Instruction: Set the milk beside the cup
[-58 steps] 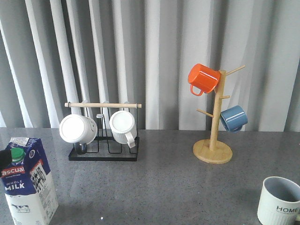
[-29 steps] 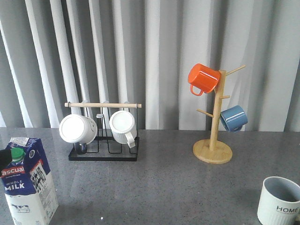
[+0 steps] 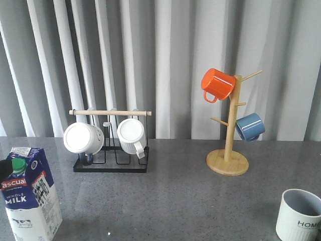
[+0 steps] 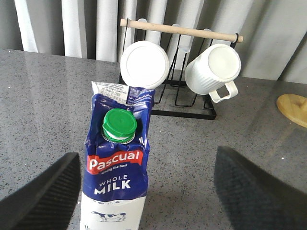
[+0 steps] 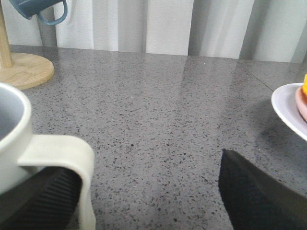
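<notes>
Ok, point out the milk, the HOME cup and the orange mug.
milk (image 4: 115, 167): left wrist view, red label on the front.
HOME cup (image 3: 299, 219): front view, ribbed outer wall.
orange mug (image 3: 218, 84): front view, side of its body.

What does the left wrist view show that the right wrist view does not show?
Only the left wrist view shows the milk, standing upright between the open fingers of the left end effector, and beyond it the rack holding two white mugs.

Only the right wrist view shows the cup with its cream handle close to the open right end effector, a blue mug above, and a white plate.

Both show the grey table and the wooden round base of the mug tree.
</notes>
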`<state>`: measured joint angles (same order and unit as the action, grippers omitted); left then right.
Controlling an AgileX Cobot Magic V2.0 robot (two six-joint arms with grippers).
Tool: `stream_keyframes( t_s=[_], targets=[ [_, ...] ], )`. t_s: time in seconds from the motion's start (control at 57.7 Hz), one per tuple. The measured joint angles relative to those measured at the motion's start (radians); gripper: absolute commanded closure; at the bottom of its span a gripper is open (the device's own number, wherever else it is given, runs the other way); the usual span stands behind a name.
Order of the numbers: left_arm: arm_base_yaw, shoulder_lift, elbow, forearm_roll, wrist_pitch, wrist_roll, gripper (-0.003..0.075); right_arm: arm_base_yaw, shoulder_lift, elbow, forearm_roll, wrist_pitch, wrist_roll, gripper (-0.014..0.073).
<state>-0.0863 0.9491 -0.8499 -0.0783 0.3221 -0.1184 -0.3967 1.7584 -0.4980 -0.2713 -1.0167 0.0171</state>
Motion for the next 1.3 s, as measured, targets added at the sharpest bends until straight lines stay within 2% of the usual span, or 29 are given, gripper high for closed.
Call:
stream_keyframes(
  t_s=[0.104, 0.191, 0.26, 0.451, 0.485, 0.763, 1.092, 1.196, 1.3],
  targets=[
    [0.000, 0.000, 0.000, 0.000, 0.000, 0.000, 0.0177, 0.000, 0.024, -0.014, -0.025, 0.005, 0.017, 0.0057],
    [0.000, 0.000, 0.000, 0.000, 0.000, 0.000, 0.0177, 0.000, 0.044, -0.026, -0.059, 0.006, 0.023, 0.0124],
    [0.000, 0.000, 0.000, 0.000, 0.000, 0.000, 0.0177, 0.000, 0.058, -0.031, -0.080, 0.006, 0.023, 0.0221],
    [0.000, 0.000, 0.000, 0.000, 0.000, 0.000, 0.0177, 0.000, 0.068, -0.031, -0.084, 0.000, 0.023, 0.0569],
    [0.000, 0.000, 0.000, 0.000, 0.000, 0.000, 0.0177, 0.000, 0.068, -0.031, -0.084, 0.000, 0.023, 0.0611],
    [0.000, 0.000, 0.000, 0.000, 0.000, 0.000, 0.0177, 0.000, 0.068, -0.031, -0.098, -0.009, 0.049, 0.0604],
    [0.000, 0.000, 0.000, 0.000, 0.000, 0.000, 0.0177, 0.012, -0.032, -0.031, -0.245, -0.101, 0.142, 0.0600],
    [0.000, 0.001, 0.000, 0.000, 0.000, 0.000, 0.0177, 0.067, -0.110, -0.031, -0.203, -0.071, 0.184, 0.0600],
    [0.000, 0.001, 0.000, 0.000, 0.000, 0.001, 0.0177, 0.186, -0.173, -0.031, -0.102, 0.020, 0.190, 0.0599]
  ],
)
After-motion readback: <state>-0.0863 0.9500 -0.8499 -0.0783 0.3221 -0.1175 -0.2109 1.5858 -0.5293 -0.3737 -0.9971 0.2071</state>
